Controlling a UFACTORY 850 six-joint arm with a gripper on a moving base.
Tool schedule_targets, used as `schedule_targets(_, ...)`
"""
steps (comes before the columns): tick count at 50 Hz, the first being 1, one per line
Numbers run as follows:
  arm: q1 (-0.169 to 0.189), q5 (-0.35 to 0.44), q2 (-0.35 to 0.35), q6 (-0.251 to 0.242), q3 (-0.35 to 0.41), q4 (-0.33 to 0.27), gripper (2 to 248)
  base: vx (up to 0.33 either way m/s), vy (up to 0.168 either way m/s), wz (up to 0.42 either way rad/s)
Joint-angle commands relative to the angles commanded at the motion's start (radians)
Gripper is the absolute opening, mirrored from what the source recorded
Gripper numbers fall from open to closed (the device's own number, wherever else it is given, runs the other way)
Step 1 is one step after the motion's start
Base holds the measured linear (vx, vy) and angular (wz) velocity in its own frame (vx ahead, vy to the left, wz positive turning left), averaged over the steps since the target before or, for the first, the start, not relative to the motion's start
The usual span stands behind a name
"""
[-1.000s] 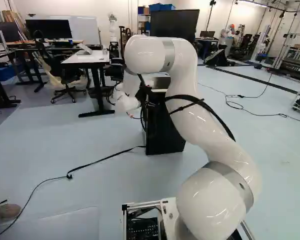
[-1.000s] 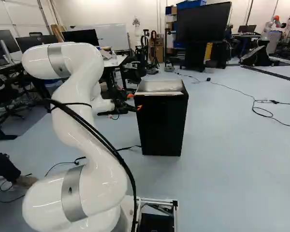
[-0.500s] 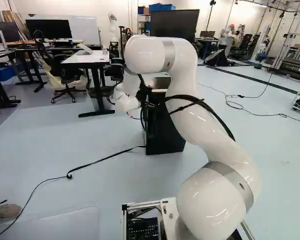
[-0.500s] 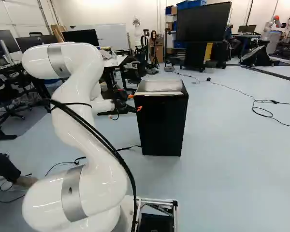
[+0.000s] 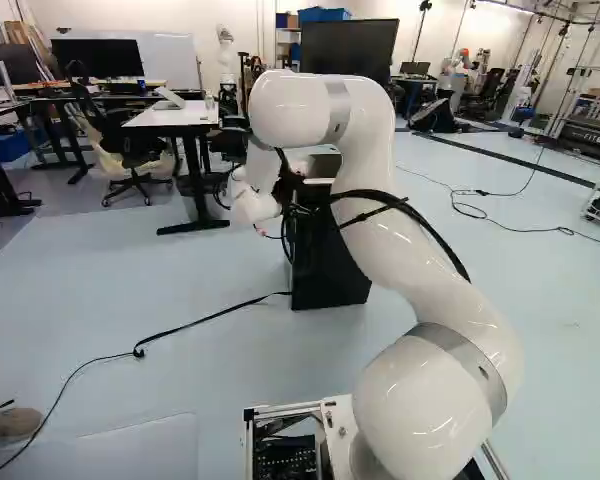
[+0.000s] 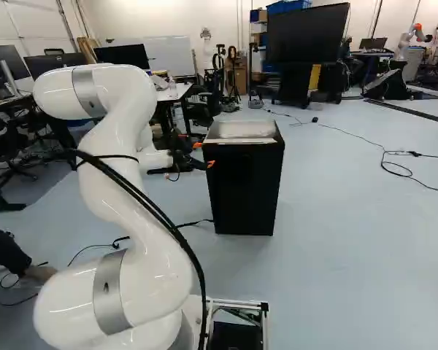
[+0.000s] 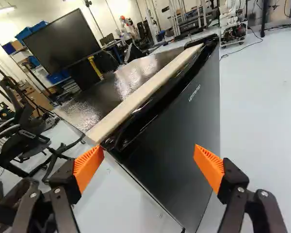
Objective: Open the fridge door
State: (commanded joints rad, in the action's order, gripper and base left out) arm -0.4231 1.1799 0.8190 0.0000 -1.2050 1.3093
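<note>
Floor (image 5: 180, 260) around fridge (image 5: 325, 270) (part-hidden, left base view)

A white-topped desk (image 5: 176, 116) stands on pale blue floor (image 5: 130, 265).

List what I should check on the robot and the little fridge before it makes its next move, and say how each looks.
1. Fridge standing upright: ok.
2. Gripper open, with nothing between its orange pads: ok.
3. Fridge door ahead of the gripper: ok, its dark front face shows beyond the pads.
4. Door gripped, ready to pull: not ok, the two pads aren't closed on it.
5. Pad nearest the fridge's top corner touching it: cannot tell.
6. Black cable out of the door's swing: cannot tell, it runs over the floor to the fridge's foot.
</note>
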Motion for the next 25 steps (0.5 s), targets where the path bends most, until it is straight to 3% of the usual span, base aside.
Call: schedule_targets(25, 0.008, 0.000, -0.012, 0.000, 0.020, 0.000, 247, 0.000, 0.000, 0.000)
